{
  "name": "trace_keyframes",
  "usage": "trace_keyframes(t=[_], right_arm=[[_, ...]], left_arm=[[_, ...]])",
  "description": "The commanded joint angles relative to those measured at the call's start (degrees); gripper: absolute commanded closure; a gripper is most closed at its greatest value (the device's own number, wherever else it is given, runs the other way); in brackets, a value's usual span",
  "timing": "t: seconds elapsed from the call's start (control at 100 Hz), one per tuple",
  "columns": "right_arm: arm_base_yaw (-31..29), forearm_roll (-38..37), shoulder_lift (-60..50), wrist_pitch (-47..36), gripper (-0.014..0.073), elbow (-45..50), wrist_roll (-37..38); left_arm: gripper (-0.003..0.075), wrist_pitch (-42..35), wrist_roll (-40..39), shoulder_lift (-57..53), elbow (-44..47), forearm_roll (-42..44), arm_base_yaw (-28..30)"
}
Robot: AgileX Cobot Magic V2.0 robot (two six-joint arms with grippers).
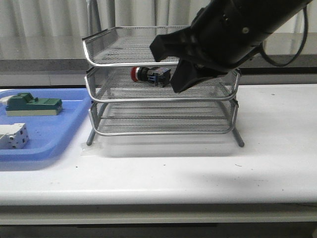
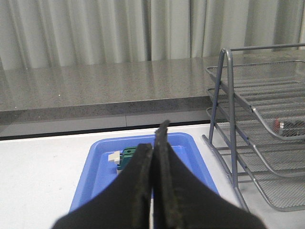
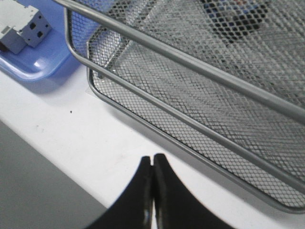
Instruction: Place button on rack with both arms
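The right arm [image 1: 237, 29] fills the front view, just in front of the rack [image 1: 161, 96]; its gripper [image 3: 152, 191] is pressed together and holds nothing. The button [image 1: 151, 75] lies on its side on the middle tier, toward the rack's left end. The left gripper [image 2: 153, 181], also pressed together, points toward the tray [image 2: 95, 176] at the surface's left edge (parts inside). The risk judged from here: the right arm, this close, could catch a chrome rim, shifting the rack and rolling the button off.
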Motion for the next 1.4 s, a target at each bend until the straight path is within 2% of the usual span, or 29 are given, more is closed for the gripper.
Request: trace_keyframes(t=[0.0, 0.27, 0.69, 1.15, 1.39], right_arm=[[-1.48, -0.09, -5.72, -2.22, 0.0651, 1.01, -0.58], [-10.89, -0.53, -18.07, -1.12, 0.0651, 9.32, -0.58], [-25.03, -8.38, -39.46, 6.98, 0.0651, 15.85, -0.58], [-26.2, -10.97, -63.83, 9.46, 0.0651, 25.43, -0.58], [-26.2, -11.39, -68.17, 10.96, 0.0651, 27.05, -0.58]], left_arm=[[0.0741, -3.89, -0.54, 0.42, -1.59, -0.79, 0.29], [0.0741, -3.89, -0.54, 0.42, -1.59, -0.79, 0.29], [0.0741, -3.89, -0.54, 0.42, -1.59, -0.79, 0.29], [0.0741, -3.89, -0.54, 0.42, -1.59, -0.79, 0.29], [0.0741, -3.89, -0.54, 0.42, -1.59, -0.79, 0.29]])
